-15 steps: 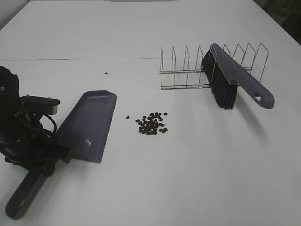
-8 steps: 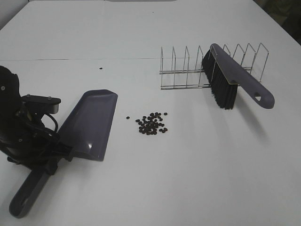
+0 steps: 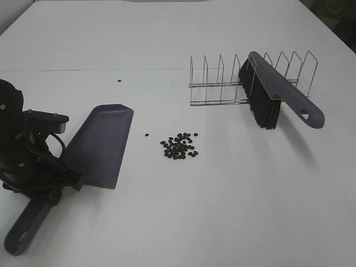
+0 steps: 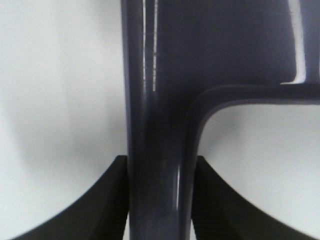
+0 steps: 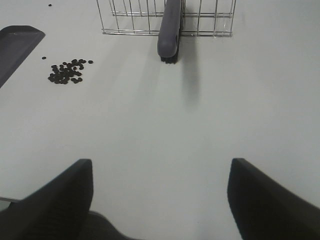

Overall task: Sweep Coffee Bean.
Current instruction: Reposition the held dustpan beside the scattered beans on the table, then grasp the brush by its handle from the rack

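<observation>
A small pile of dark coffee beans (image 3: 179, 146) lies mid-table, with one stray bean (image 3: 147, 134) to its left. The pile also shows in the right wrist view (image 5: 67, 72). My left gripper (image 3: 55, 188) is shut on the handle of the grey dustpan (image 3: 103, 147), whose mouth points away from me, left of the pile. In the left wrist view the handle (image 4: 160, 150) sits between the fingers (image 4: 107, 200). A grey brush with black bristles (image 3: 275, 92) leans in a wire rack (image 3: 217, 83). My right gripper (image 5: 160, 200) is open and empty, well short of the brush (image 5: 169, 30).
Another stray bean (image 3: 119, 80) lies far back on the left. The wire rack (image 5: 130, 20) stands behind the pile. The dustpan's corner (image 5: 15, 45) shows at the left of the right wrist view. The table is white.
The dustpan and my left gripper have shifted slightly left. The stray bean beside the pile and the far stray bean have both moved a little up and left.
</observation>
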You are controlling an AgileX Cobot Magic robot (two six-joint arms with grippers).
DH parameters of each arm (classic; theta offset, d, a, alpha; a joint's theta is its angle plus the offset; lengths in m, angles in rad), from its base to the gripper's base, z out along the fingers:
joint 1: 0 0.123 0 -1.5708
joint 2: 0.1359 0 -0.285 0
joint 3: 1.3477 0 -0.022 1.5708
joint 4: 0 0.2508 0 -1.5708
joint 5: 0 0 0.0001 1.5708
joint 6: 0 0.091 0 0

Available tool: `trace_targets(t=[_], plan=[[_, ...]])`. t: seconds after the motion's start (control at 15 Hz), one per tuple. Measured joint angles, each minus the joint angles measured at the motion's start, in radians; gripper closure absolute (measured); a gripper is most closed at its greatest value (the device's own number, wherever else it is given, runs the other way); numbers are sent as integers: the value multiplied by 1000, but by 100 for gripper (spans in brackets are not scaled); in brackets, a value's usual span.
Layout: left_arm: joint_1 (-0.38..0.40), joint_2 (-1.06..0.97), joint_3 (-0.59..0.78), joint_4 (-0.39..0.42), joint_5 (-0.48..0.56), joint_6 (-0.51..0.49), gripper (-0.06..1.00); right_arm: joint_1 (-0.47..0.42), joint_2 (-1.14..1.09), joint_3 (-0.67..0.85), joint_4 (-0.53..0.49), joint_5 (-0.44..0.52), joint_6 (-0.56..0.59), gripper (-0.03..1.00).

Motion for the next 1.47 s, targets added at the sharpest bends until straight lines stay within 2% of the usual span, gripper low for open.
trace_targets(t=[0.4, 0.67, 0.93, 1.0, 1.47], plan=[[-12, -122, 1, -4, 105, -22, 64, 0, 0, 0, 22, 0, 0, 32], [-12, -125, 1, -3, 113, -22, 64, 0, 111, -37, 35, 9, 0, 32], [-12, -125, 1, 13, 98, -22, 64, 0, 548, -313, 44, 100, 0, 32], [-12, -125, 1, 13, 90, -21, 64, 0, 778, -476, 50, 107, 0, 32], [-12, -125, 1, 13, 88, -18, 64, 0, 1439, -955, 64, 104, 0, 32]])
